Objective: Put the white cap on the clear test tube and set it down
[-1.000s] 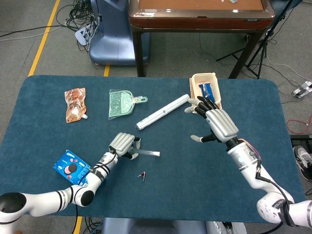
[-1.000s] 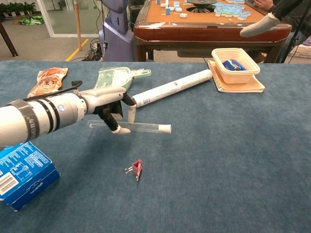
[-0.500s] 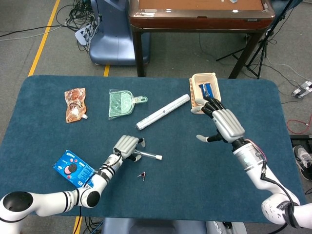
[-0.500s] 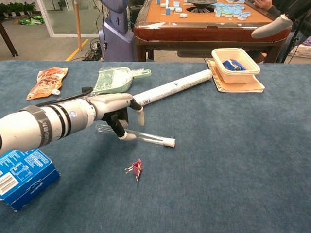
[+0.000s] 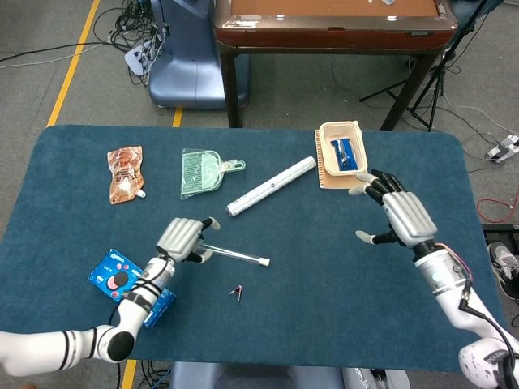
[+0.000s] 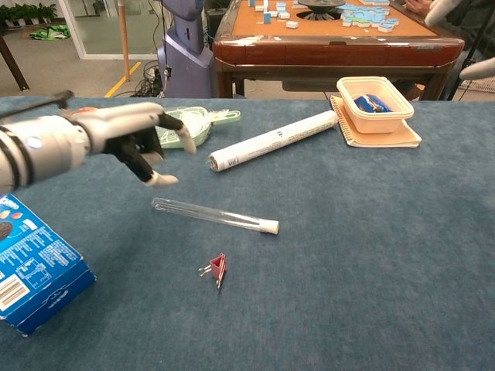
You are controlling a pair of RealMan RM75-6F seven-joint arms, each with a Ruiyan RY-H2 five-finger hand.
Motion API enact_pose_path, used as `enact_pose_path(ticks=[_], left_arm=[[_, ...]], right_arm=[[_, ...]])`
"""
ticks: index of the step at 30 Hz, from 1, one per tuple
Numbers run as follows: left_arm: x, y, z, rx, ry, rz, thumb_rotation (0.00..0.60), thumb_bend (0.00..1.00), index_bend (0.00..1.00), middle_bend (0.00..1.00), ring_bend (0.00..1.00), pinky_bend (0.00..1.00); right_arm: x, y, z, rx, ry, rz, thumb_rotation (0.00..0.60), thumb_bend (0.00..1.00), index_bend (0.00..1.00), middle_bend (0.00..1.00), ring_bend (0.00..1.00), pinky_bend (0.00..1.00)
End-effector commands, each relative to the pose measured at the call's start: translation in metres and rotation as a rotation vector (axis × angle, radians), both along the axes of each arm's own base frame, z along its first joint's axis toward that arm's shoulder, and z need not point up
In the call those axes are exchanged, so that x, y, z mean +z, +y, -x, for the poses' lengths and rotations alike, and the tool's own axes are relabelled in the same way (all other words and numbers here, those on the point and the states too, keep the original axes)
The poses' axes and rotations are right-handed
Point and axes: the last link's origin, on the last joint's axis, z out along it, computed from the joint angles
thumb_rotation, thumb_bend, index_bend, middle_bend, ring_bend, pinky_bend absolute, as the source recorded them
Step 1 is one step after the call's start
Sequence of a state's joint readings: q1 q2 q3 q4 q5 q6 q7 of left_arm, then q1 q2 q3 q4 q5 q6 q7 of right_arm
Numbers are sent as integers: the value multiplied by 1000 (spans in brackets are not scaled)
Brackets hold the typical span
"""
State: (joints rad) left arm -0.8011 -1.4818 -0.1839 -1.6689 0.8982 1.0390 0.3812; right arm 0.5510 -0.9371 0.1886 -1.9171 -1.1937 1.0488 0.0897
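tube (image 6: 213, 215): capped, laid flat on table, touched by neither hand
axis: cap (image 6: 269, 227) end pointed away from L hand (image 6: 131, 139), bare end nearest it
L hand: fingers spread, nothing held, just up-left of tube
R hand (image 5: 399, 214): fingers apart, nothing held, well apart
nearer: L

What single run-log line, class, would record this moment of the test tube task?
stage: tube set down | clear test tube: lying on table, white cap on | left hand: open, off tube | right hand: open, empty

Bright, even light; soft shadows
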Motion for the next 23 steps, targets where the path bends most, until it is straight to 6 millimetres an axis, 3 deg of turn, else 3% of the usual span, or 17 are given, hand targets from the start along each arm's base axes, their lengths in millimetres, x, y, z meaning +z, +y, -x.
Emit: enact_pose_path(ticks=[1,7,12,23], left_arm=[[52,-18,31,45,-57,-162,600,248,375,837,725,977],[99,-50,83,103,-18,-332,600,248,398,751,597,861],[120,-80,111,111,22,-413,600,248,397,678,529,725],[115,-130,129,87,81,-459,600,248,405,645,514,634]], right_arm=[[-3,9,17,-39,20,16,600,211,283,129,30,167],[-12,27,41,-67,55,61,600,254,283,173,62,178],[-21,45,58,-78,81,83,600,264,283,183,68,179],[-41,81,72,-119,56,120,600,263,283,193,68,179]])
